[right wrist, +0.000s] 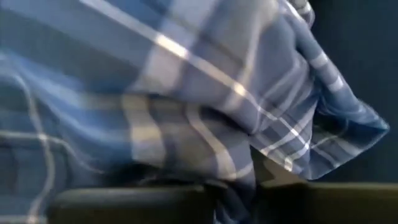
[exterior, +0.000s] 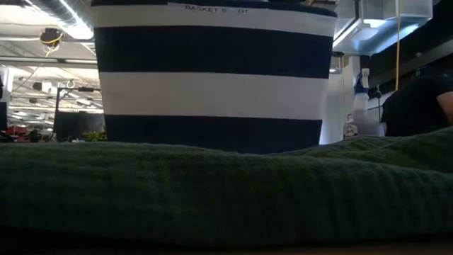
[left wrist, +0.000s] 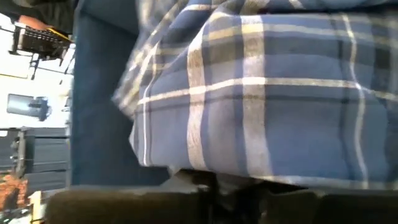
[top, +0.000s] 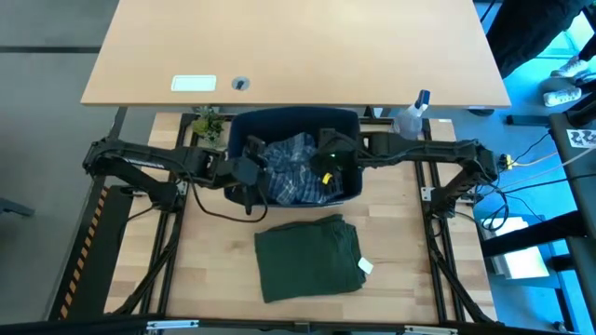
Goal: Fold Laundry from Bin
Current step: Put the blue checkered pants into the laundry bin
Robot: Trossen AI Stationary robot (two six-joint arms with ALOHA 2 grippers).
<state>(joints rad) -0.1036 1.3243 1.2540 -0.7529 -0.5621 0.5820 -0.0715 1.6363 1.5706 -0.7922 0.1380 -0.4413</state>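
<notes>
The navy bin with white stripes stands at the middle back of the wooden table. The blue-and-white plaid shirt lies heaped inside it. A dark olive-green garment lies folded flat on the table in front of the bin, and fills the foreground of the low view. My left gripper hangs over the bin's left side, close to the plaid. My right gripper is shut over the bin's right half, right at a fold of the plaid. The black garment is hidden. My right gripper comes slanting down from the table's right side, its shut fingers right at a hanging fold of the plaid shirt inside the bin. Whether they touch the cloth I cannot tell, since the shirt fills the view around the tips.
A clear spray bottle stands at the back right beside the bin, and a small plant at the back left. A larger tan table lies beyond. Bare wood shows on either side of the green garment.
</notes>
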